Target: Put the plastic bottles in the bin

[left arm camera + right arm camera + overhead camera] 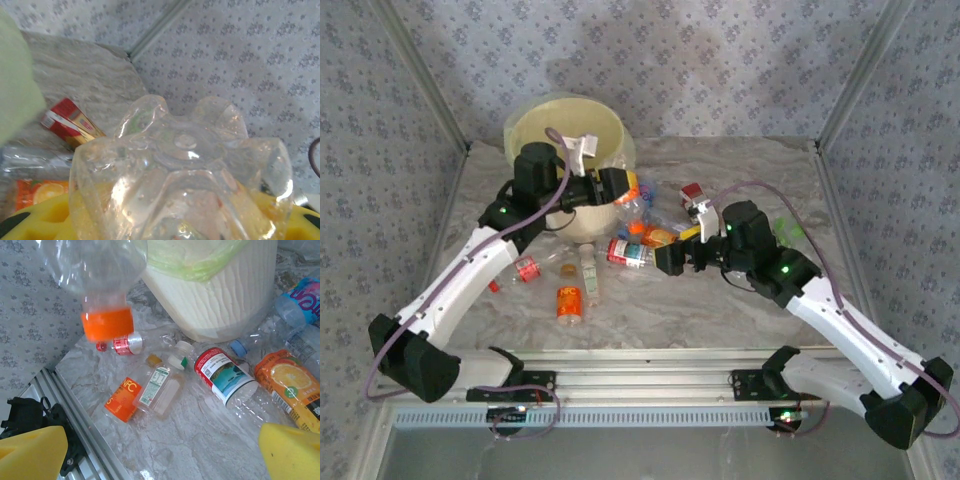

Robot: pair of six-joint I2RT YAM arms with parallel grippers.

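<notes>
My left gripper [618, 186] is shut on a clear plastic bottle [185, 170] and holds it in the air beside the cream bin [565, 120]. The bottle's ribbed base faces the left wrist camera. From the right wrist, that bottle [95, 280] hangs cap-down with an orange cap. My right gripper [670, 258] stands wide open over the table, its yellow fingers [30, 450] empty. Below it lie an orange NFC bottle [122, 400], a clear green-labelled bottle [160, 387] and a red-labelled bottle [225, 375]. The bin [225, 295] rises behind them.
More bottles lie right of the bin: an orange-fruit-labelled one [290, 385] and a blue-labelled one [305, 300]. A red carton [692, 195] sits behind them. A small red-labelled bottle [525, 270] lies left. An aluminium rail [640, 385] borders the near edge.
</notes>
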